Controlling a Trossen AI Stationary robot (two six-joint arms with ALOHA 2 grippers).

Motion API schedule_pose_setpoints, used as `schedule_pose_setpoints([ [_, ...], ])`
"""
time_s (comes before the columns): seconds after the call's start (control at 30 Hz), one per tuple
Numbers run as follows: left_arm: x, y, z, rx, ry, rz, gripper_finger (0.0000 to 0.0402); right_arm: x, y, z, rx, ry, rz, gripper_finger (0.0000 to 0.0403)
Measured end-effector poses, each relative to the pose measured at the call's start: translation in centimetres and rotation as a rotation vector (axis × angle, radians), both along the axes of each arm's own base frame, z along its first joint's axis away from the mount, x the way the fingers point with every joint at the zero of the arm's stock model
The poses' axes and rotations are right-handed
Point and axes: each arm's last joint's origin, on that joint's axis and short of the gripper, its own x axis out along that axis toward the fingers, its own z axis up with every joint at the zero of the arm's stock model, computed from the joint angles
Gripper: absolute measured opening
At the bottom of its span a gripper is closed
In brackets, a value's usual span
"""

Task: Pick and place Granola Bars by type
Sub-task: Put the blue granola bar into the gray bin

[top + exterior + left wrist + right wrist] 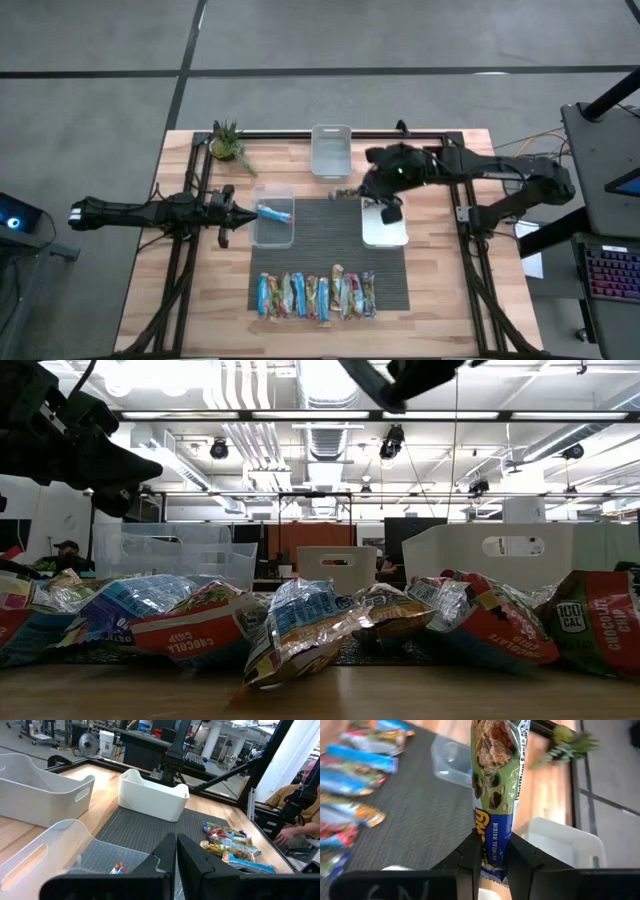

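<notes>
While right fingers (492, 857) pinch a granola bar (495, 785), left fingers (176, 855) sit closed above the mat (330, 245).

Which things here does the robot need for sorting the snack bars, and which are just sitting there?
For the job:
- row of granola bars on the mat
- green and blue bar held in the right gripper
- blue bar in the clear bin
- white bin
- far grey bin

Just sitting there:
- little plant
- left gripper, shut and empty
</notes>
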Motion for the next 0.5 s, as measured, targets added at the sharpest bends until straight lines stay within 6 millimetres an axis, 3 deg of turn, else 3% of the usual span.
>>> schedule_pose_setpoints([
  [0.23, 0.0, 0.0, 0.0, 0.000, 0.000, 0.000, 0.0000, 3.0, -3.7, 0.8, 0.044, 0.036, -0.142, 0.0058],
  [0.5, 0.0, 0.0, 0.0, 0.000, 0.000, 0.000, 0.0000, 6.2, -8.6, -0.5, 0.085, 0.225, -0.262, 0.0058],
])
